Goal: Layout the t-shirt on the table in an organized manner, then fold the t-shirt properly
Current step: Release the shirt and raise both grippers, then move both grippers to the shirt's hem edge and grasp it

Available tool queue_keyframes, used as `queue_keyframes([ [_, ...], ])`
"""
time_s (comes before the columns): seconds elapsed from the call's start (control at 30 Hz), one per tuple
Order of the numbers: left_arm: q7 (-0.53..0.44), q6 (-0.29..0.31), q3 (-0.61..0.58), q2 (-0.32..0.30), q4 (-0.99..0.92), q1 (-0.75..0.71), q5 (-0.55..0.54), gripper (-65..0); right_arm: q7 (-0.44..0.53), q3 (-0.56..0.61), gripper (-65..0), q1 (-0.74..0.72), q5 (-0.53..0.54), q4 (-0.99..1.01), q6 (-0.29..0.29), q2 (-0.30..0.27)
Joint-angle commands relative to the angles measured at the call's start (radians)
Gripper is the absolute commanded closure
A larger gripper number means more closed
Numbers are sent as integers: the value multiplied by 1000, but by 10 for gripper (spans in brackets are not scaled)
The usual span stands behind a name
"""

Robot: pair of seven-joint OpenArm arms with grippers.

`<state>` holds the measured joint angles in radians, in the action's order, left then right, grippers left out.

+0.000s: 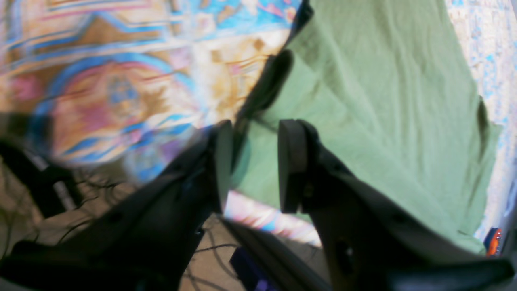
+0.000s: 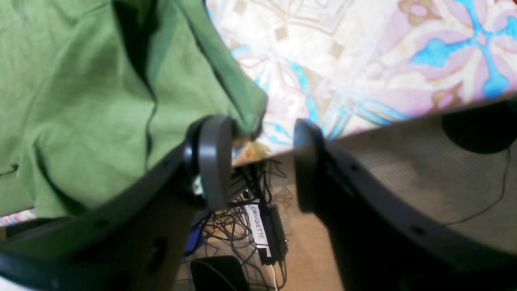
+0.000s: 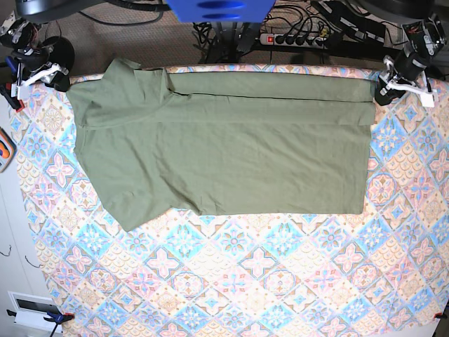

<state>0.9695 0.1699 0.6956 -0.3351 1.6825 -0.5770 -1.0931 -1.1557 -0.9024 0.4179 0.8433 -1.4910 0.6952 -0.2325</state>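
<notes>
2 end effectors sit at the far corners of the desk (image 3: 231, 281), 1 on each side of the olive-green t-shirt (image 3: 224, 147), and both show clear daylight between their fingers. Nearest in the base view is a wide stretch of bare pastel diamond tile, pink, blue and cream. Beyond it the t-shirt lies spread flat across the far half, running crosswise, with a sleeve splayed toward the near left and a straight edge at the right. A long fold line runs along the shirt close to the desk's far edge.

Up at the far right of the base view, the left end effector (image 3: 384, 83) hangs right at the shirt's corner. From its wrist camera the left end effector (image 1: 254, 165) has its 2 dark pads parted, green fabric (image 1: 383, 121) visible in the gap and beyond, nothing pinched; the view is blurred.

Over at the far left, the right end effector (image 3: 43, 70) stands just off the sleeve corner. Its wrist camera shows the right end effector (image 2: 262, 161) spread apart as well, the shirt's folded edge (image 2: 101, 105) beside the left pad, cables and a labelled power brick (image 2: 266, 230) on the floor below the desk edge. Farthest back, a power strip (image 3: 295, 38) sits behind the desk.
</notes>
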Motion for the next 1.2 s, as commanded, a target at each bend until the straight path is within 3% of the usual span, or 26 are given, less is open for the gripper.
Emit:
queue_keyframes([
  [0.0,-10,9,11,-26,29,-7,-15,-199,18,-10,-244,2,20,-18,3,-23],
  [0.43,-5,3,128,-29,40,105,-14,-199,13,-131,-241,-55,20,-18,3,-24],
  [0.7,-5,3,11,-117,37,262,-2,-199,13,-25,-241,-93,20,-84,3,-35],
  [0.87,-5,3,-107,-112,34,430,213,-199,15,93,-240,-142,-2,-135,3,-35],
  [1.03,-11,4,-262,-100,-3,572,425,-199,16,188,-240,-222,-144,-181,3,-34],
  [1.17,-13,4,-316,-65,-183,711,545,-199,19,271,-240,-296,-261,-181,3,-34],
])
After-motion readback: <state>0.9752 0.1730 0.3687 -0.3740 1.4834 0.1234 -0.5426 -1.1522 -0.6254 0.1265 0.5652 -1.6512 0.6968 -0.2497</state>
